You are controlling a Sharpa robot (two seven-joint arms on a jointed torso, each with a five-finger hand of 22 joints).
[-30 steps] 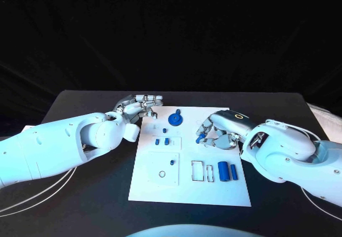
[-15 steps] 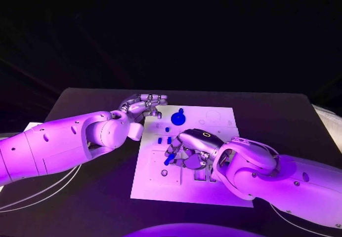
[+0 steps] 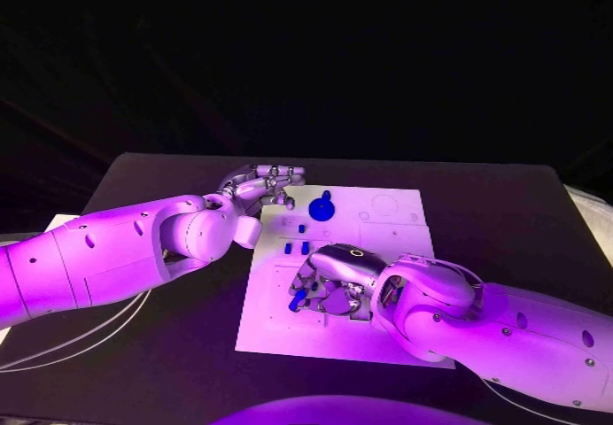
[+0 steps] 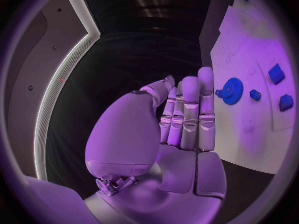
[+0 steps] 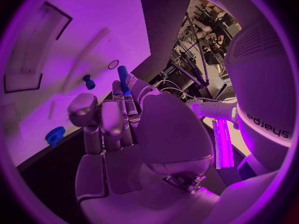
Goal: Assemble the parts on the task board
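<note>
Right silver many-fingered hand point(image 3: 329, 285) hangs over the near-left part of the flat white task board point(image 3: 396, 341), pinching a small blue cylindrical peg point(image 3: 298, 300) between its fingertips; the peg points down toward the board. A second earlier this hand was farther back, at the board's right side, holding the same peg. Beyond it, two small blue blocks point(image 3: 295, 249) lie on the board, and farther still a round blue gear point(image 3: 321, 211). At the board's far-left corner, just beside the gear, the left silver hand point(image 3: 259, 188) hovers with fingers straight, together and grasping nothing, unmoved.
</note>
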